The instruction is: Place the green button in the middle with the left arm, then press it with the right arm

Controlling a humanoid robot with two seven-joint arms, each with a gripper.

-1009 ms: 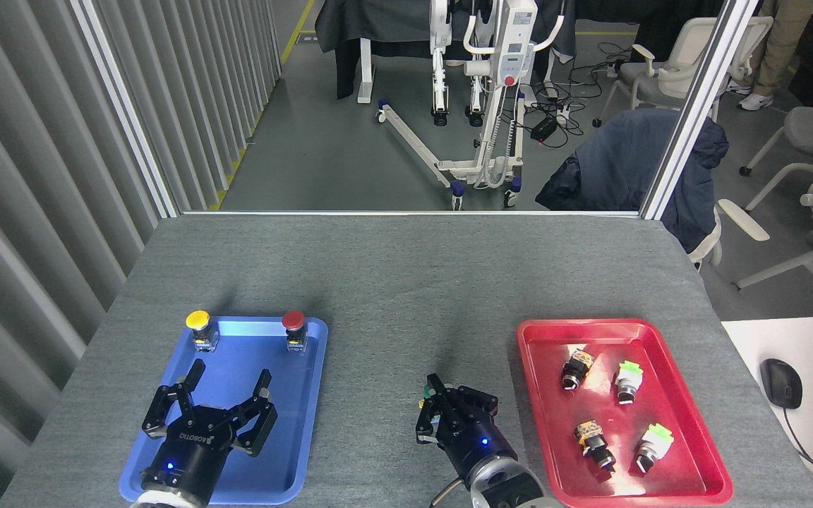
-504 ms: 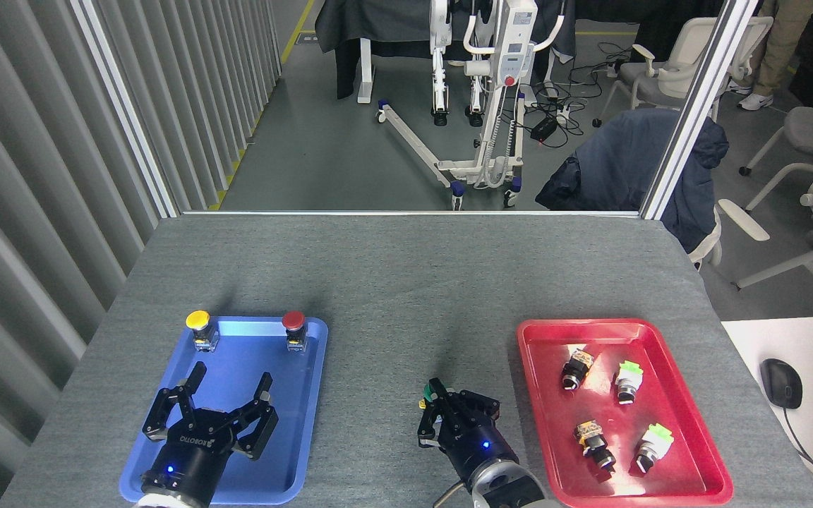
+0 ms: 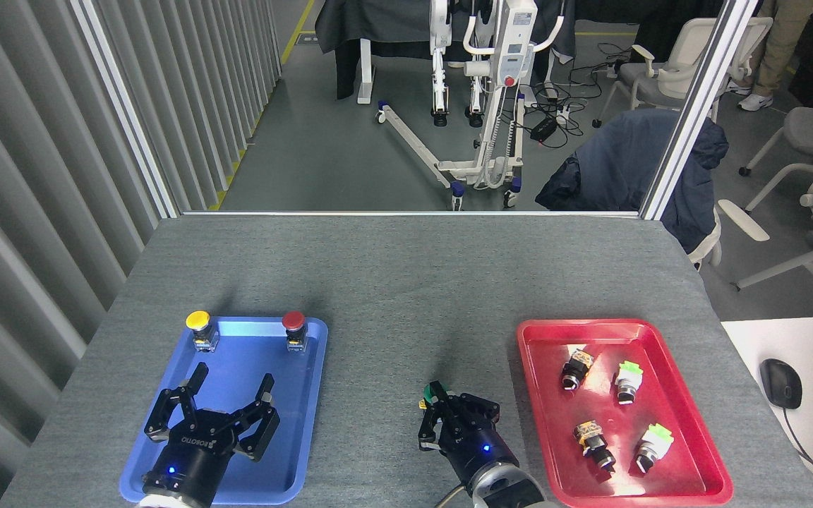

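Green button (image 3: 429, 392) sits on the grey felt (image 3: 392, 282) between the trays, so your placing looks done. Your right gripper (image 3: 449, 422) bunches its fingers over it to press; whether it touches, I cannot tell. Your left gripper (image 3: 217, 413) hangs spread and empty above the blue tray (image 3: 308, 423).

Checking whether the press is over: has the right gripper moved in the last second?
Yes. The right gripper has drawn slightly back toward the near table edge, judged against the red tray, uncovering more of the green button.
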